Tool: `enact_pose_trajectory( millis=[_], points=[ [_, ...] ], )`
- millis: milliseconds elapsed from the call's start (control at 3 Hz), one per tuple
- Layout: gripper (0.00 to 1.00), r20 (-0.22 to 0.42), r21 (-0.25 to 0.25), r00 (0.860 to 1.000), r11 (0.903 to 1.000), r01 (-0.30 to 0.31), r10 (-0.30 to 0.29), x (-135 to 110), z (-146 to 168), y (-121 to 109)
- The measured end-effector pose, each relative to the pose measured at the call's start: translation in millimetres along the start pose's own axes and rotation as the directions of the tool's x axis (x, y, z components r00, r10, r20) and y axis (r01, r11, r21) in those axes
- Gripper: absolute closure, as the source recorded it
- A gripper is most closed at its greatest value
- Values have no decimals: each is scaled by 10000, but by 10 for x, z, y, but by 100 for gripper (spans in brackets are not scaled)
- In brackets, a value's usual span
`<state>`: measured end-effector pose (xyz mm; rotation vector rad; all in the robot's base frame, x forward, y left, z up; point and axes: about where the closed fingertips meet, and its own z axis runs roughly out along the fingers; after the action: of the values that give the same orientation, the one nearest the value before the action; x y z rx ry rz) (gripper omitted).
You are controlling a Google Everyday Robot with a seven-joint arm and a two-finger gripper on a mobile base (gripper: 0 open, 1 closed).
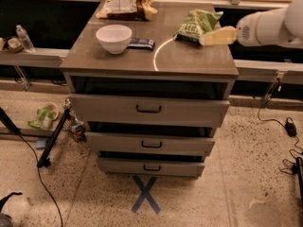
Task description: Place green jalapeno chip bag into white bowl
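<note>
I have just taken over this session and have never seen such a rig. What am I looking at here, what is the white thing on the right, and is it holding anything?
There is one camera view. It looks down at the front of a grey drawer cabinet; where the camera is mounted is not on record. The white tube at the right is the robot's right arm. Its pale yellow gripper is at the right edge of the crinkly light-green jalapeno chip bag. I cannot tell whether it touches the bag, which lies on the cabinet top and is not lifted. Also on the top are a small round white bowl at the left, empty, a dark blue bar wrapper just right of it, and a brown-and-yellow bag at the back. The job is to put the green bag into the bowl.
</note>
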<state>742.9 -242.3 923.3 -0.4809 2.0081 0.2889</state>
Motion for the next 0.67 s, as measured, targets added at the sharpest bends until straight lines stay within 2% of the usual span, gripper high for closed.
enact_pose_trajectory(
  millis=[333, 667],
  points=[
    [0, 540, 77, 9985, 10000, -26, 21, -256, 375, 20],
    [0, 577, -279, 9980, 9993, -230, 245, -463, 1042, 98]
  ],
)
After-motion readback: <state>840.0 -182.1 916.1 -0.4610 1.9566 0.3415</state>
